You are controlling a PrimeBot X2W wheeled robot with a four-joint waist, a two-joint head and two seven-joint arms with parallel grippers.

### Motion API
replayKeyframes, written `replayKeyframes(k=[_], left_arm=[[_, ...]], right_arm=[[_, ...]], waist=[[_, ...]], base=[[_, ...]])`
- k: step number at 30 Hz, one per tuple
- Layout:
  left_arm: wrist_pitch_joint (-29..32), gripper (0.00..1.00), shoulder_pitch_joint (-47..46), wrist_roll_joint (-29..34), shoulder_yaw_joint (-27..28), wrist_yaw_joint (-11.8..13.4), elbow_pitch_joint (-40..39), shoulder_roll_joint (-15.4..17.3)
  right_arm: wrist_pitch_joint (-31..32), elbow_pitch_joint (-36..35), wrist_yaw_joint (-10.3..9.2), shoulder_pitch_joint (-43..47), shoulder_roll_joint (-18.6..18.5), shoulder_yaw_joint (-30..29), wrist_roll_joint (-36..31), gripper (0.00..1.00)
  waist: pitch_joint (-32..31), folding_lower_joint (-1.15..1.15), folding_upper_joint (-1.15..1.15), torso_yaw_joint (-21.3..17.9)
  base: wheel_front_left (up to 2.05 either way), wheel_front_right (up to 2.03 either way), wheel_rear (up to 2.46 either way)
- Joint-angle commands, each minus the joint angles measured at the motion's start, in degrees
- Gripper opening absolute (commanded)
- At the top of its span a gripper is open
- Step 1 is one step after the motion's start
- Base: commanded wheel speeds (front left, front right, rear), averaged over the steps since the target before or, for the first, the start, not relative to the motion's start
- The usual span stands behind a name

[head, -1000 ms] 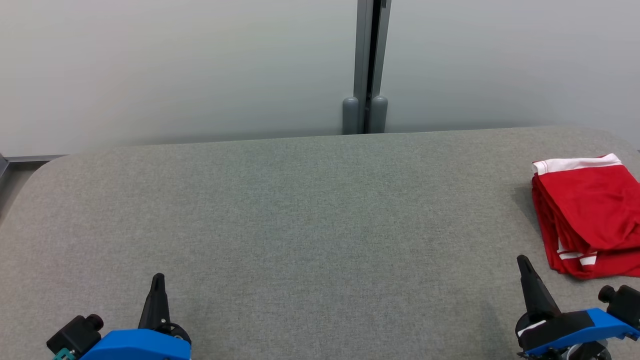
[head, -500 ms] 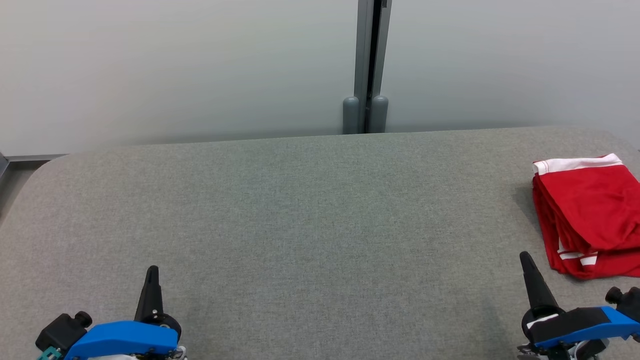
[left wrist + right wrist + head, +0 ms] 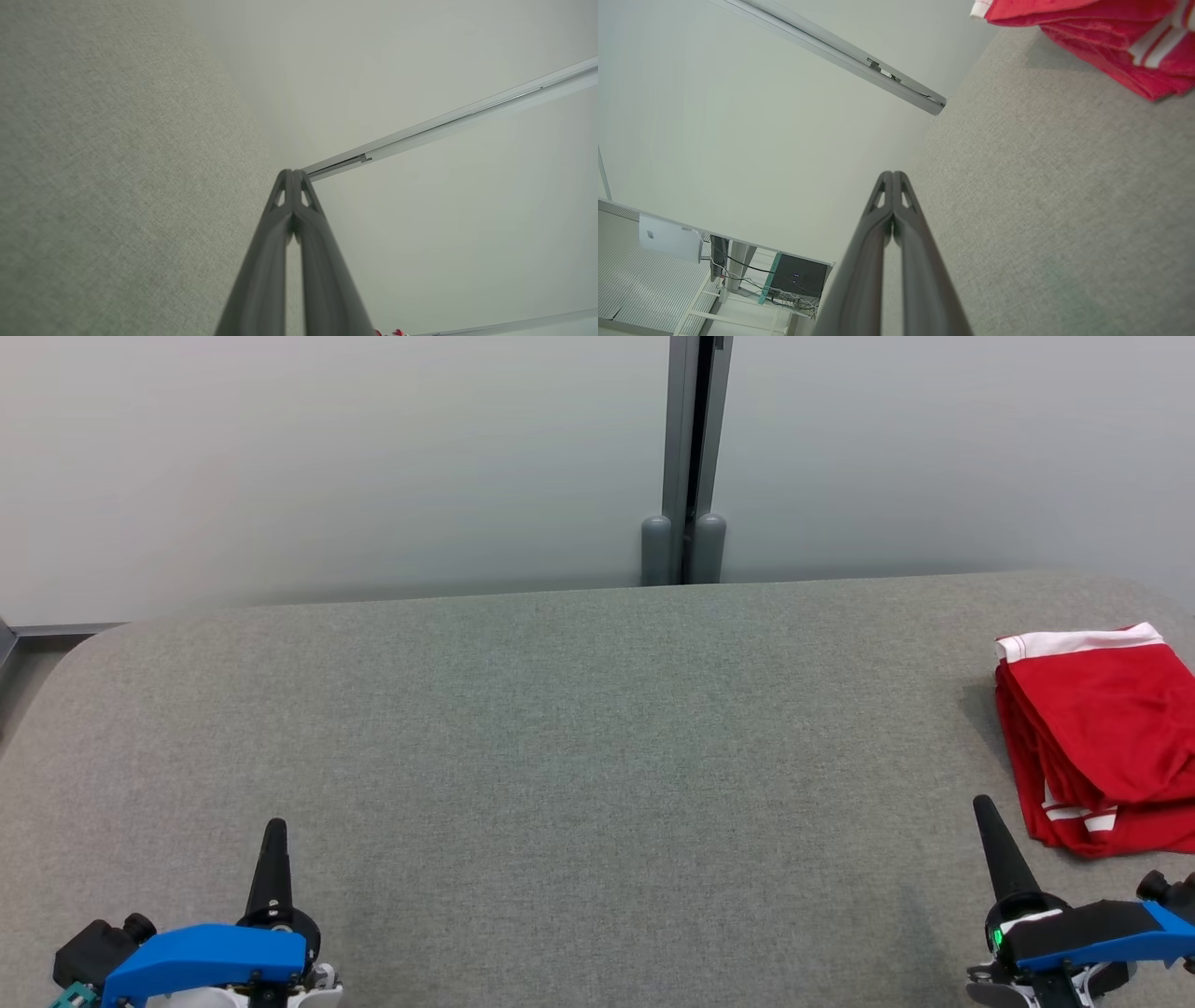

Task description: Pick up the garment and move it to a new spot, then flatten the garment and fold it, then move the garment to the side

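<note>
Grey fabric tabletop (image 3: pixel 560 728): folded red garment w/ white trim (image 3: pixel 1102 737) sits at right edge, long axis near-to-far, just far-right of right hand (image 3: pixel 982 805); left hand (image 3: pixel 274 826) well apart. Both hands clenched, empty.

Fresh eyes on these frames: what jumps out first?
The red garment with white trim, lying folded at the right edge of the grey table, is the one burst of colour. Next come the left end effector and the right end effector, low at the near corners. Both are shut, hold nothing and sit apart from the cloth.
</note>
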Motion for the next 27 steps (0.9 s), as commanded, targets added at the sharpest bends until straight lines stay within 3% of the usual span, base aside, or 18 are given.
replayKeyframes(k=[1,27], left_arm=[[0.4,0.00,-1.5,-1.2,0.3,-0.4,-0.9,0.1],[4.0,0.00,-2.5,-13.9,2.1,-0.5,-2.4,-0.3]], right_arm=[[0.3,-0.6,0.02,-1.4,0.0,-0.3,1.4,0.00],[2.5,-0.5,0.02,-2.4,0.8,-1.4,14.7,0.00]], waist=[[0.0,0.00,0.00,0.0],[0.1,0.00,0.00,0.1]], base=[[0.00,0.00,0.00],[0.00,0.00,0.00]])
